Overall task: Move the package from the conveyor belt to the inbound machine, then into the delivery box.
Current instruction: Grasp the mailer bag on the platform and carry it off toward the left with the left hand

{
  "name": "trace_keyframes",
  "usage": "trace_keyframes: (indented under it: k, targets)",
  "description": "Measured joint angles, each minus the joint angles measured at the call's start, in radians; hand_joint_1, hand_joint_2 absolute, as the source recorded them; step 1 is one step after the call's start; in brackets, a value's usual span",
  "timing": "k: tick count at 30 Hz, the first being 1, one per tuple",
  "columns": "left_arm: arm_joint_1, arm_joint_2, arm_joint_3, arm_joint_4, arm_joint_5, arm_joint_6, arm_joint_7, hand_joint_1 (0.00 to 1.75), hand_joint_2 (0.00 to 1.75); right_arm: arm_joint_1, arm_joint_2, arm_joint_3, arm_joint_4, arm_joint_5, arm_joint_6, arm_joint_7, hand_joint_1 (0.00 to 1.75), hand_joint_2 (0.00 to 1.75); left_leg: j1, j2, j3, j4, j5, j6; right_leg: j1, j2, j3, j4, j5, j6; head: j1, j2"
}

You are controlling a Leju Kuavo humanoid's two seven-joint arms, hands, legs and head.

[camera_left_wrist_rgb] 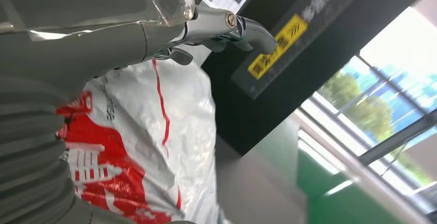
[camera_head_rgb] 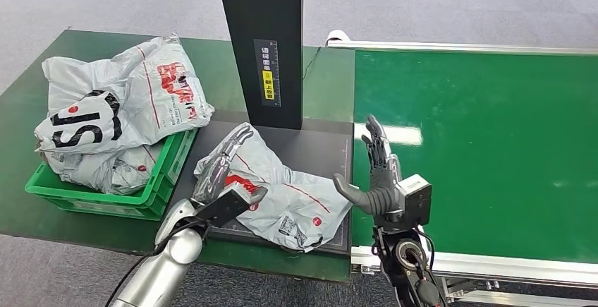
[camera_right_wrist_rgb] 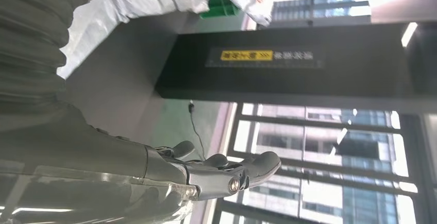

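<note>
A: Head view first — the left hand [camera_head_rgb: 220, 166] is held edge-on above the crumpled grey plastic mailer bag with red print [camera_head_rgb: 278, 190], fingers stretched out over its top, not curled round anything. I'd call it hovering over the package, holding nothing.

B: And the right hand [camera_head_rgb: 377, 174]?

A: Upright just beside the bag's far edge, fingers apart and pointing up, thumb stuck out toward the bag, nothing in it. It stands over the seam between the dark grey scanning platform of the inbound machine [camera_head_rgb: 326, 148] and the green conveyor belt [camera_head_rgb: 486, 130].

B: So the package is already on the machine?

A: Yes — it lies on the platform, in front of the black upright scanner column with the yellow label [camera_head_rgb: 262, 46]. The green plastic delivery box [camera_head_rgb: 159, 180] sits just to its left on the green desk [camera_head_rgb: 92, 222], already piled with similar grey bags.

B: How will it handle?

A: My guess is light and soft: the film is wrinkled and sags around whatever is inside. It looks glossy, so a flat palm may slide on it. A pinch on a bunched fold near the bulky middle seems safer than the thin loose corners, which could stretch or slip free. It will likely droop when lifted, so it needs to clear the box rim.
</note>
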Motion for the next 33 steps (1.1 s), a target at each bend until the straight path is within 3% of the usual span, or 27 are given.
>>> trace_keyframes:
  k: [3,7,10,17,27,31,33]
  targets:
    - [-0.027,0.0,-0.021,0.042,-0.089,0.034,0.063,0.0,1.75,0.017,0.012,-0.026,-0.031,0.007,-0.001,0.0,0.0,1.75,0.0,0.0,0.0,0.0,0.0,0.0,0.0,0.0,0.0,0.0,0.0,0.0,0.0,0.0]
    - [-0.071,-0.003,-0.041,0.104,-0.297,0.125,0.245,0.0,1.75,0.036,0.03,-0.054,-0.065,0.028,-0.001,0.009,0.0,1.75,0.0,0.0,0.0,0.0,0.0,0.0,0.0,0.0,0.0,0.0,0.0,0.0,0.0,0.0]
    - [-0.1,-0.01,-0.042,0.155,-0.37,0.101,0.31,0.0,1.75,0.048,0.043,-0.073,-0.086,0.046,0.0,0.018,0.0,1.75,0.0,0.0,0.0,0.0,0.0,0.0,0.0,0.0,0.0,0.0,0.0,0.0,0.0,0.0]
    - [-0.15,-0.034,-0.041,0.252,-0.429,-0.009,0.323,0.0,1.75,0.07,0.062,-0.109,-0.107,0.072,0.015,0.028,0.0,1.75,0.0,-0.001,0.001,0.0,0.0,0.0,0.0,-0.001,0.002,0.0,0.0,0.0,0.0,0.0]
    - [-0.174,-0.048,-0.039,0.294,-0.436,-0.027,0.321,0.04,1.75,0.077,0.07,-0.128,-0.111,0.075,0.016,0.029,0.0,1.75,0.0,-0.001,0.005,0.0,0.0,0.0,0.0,-0.001,0.006,0.0,0.0,0.0,0.0,0.0]
    - [-0.174,-0.05,-0.039,0.298,-0.434,-0.044,0.317,1.63,1.75,0.081,0.07,-0.131,-0.115,0.077,0.016,0.029,0.0,1.75,0.0,-0.001,0.005,0.0,0.0,0.0,0.0,-0.001,0.006,0.0,0.0,0.0,0.0,0.0]
    - [-0.17,-0.051,-0.039,0.298,-0.43,-0.058,0.31,1.74,1.75,0.086,0.07,-0.133,-0.119,0.078,0.016,0.03,0.0,1.75,0.0,-0.001,0.005,0.0,0.0,0.0,0.0,-0.001,0.006,0.0,0.0,0.0,0.0,0.0]
